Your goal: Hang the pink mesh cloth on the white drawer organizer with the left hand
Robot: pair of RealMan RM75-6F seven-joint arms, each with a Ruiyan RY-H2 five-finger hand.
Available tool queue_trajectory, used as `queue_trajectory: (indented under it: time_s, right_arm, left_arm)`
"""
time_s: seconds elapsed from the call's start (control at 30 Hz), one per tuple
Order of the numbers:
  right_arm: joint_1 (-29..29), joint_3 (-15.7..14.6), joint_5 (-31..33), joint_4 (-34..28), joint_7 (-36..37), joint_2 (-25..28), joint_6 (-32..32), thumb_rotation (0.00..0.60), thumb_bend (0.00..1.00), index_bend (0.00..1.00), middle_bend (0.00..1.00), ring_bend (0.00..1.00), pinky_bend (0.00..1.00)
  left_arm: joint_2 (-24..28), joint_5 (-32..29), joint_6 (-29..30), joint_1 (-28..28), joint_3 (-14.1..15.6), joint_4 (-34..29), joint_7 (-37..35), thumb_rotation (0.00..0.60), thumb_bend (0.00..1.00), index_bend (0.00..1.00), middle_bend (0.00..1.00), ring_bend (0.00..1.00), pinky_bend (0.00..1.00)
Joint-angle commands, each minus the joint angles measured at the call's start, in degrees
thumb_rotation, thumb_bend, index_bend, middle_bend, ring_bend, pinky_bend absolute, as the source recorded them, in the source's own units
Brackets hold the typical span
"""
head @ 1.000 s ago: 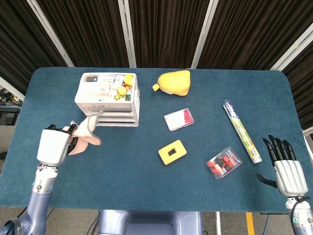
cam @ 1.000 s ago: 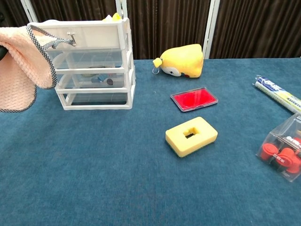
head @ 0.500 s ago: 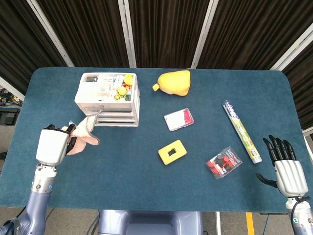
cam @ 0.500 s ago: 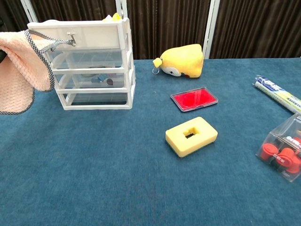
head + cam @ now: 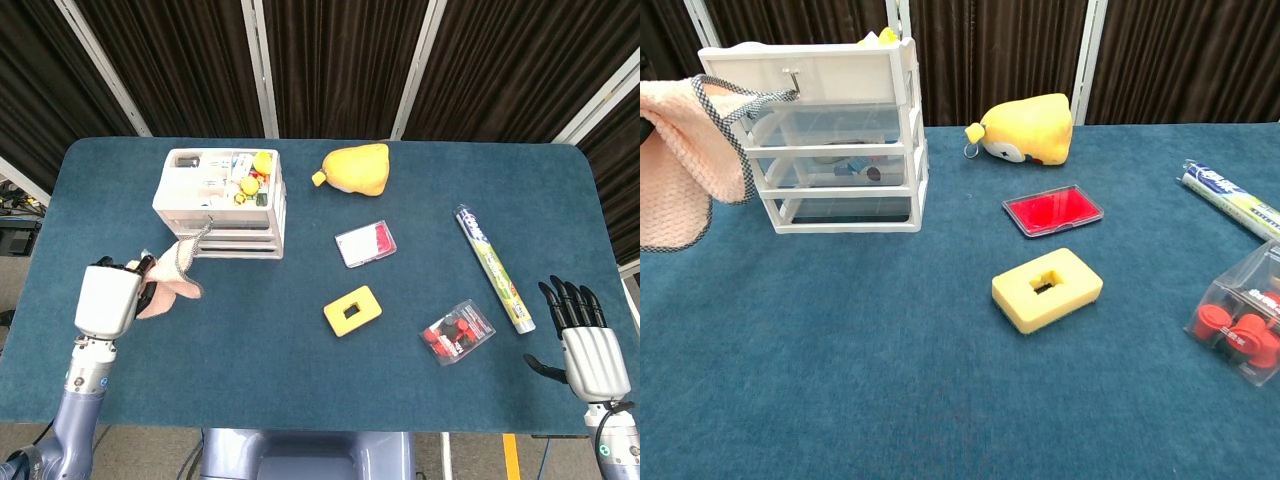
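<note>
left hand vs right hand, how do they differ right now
The left hand grips the pink mesh cloth; the right hand holds nothing, fingers spread. The left hand sits just in front of the white drawer organizer, the cloth's loop reaching its hook; the right hand rests far off, near the table's front right corner. Both are white-backed with dark fingers.

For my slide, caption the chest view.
Pink cloth, its checked loop caught on the white organizer's hook, stretches off-frame left; yellow plush behind.
</note>
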Motion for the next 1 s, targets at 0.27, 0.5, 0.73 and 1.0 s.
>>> queue_trajectory:
  time_s: [0.27,0.5,0.73,1.0]
  right_arm:
    - [0.0,0.0,0.0,-0.1,-0.2,0.0,0.1,0.6,0.0,0.0,0.0,0.0,0.0]
    - [-0.1,0.1,0.2,-0.2,-0.2,0.0,0.2,0.6,0.0,0.0,0.0,0.0,0.0]
    - [-0.1,0.2,0.2,-0.2,0.0,0.0,0.2,0.6,0.0,0.0,0.0,0.0,0.0]
    - [-0.1,0.3,0.2,-0.1,0.3,0.2,0.3,0.6,0.0,0.0,0.0,0.0,0.0]
  left_arm:
    - [0.1,-1.5,-0.7,0.8,0.6,1.9,-0.7,0.6,0.78,0.98,1.0,0.95,0.76]
    - [-2.0,-2.7,-2.4,-0.1,0.5,3.8,0.0,0.6,0.72,0.95,1.0,0.94,0.76]
    - [-4.1,-3.4,-4.4,-1.6,0.3,5.0,2.0,0.6,0.47,0.8,0.93,0.9,0.76]
    - [-4.8,-6.1,-6.9,-2.5,0.0,4.3,4.7,0.6,0.16,0.54,0.64,0.65,0.63]
